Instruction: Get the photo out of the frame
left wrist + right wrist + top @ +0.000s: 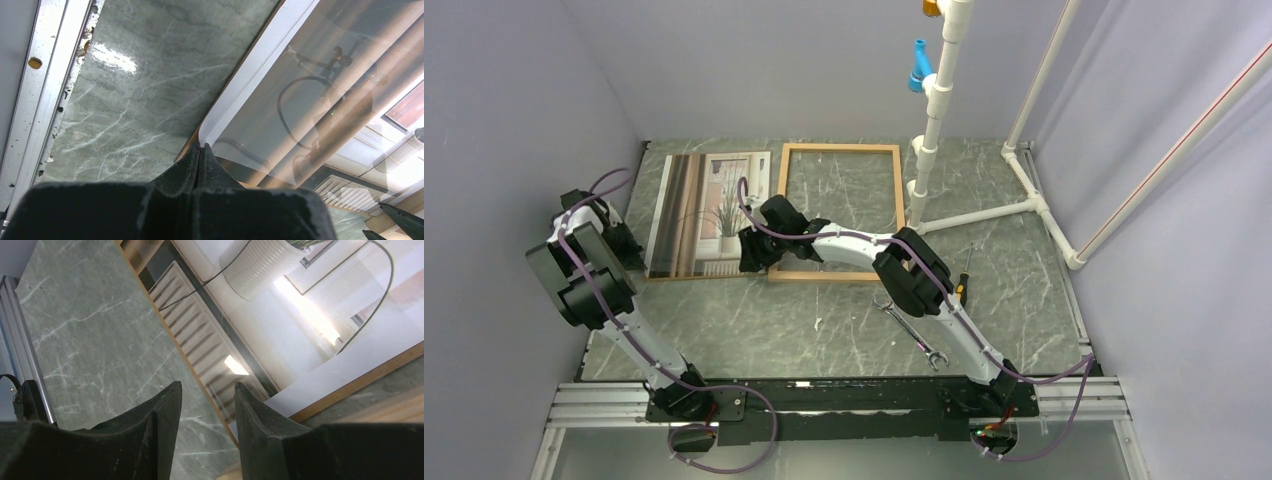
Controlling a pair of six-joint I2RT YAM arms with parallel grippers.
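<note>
Glossy rectangular photo print point(709, 210), judged flimsy and best pinched by a corner, is met by closed left tool point(201, 146); right tool point(206, 388) is held partly open.

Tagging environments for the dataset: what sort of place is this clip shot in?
Probably a lab robot test cell. Plain grey walls box in a marble-patterned table, an aluminium rail runs along its near edge, and a white pipe rig stands at the back right.

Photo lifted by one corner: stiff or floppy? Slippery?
Probably floppy: the photo looks sheet-thin, lying flat on a brown board. Likely slick: its face is glossy, with clear reflections. Probably light, so it may slide when pushed.
</note>
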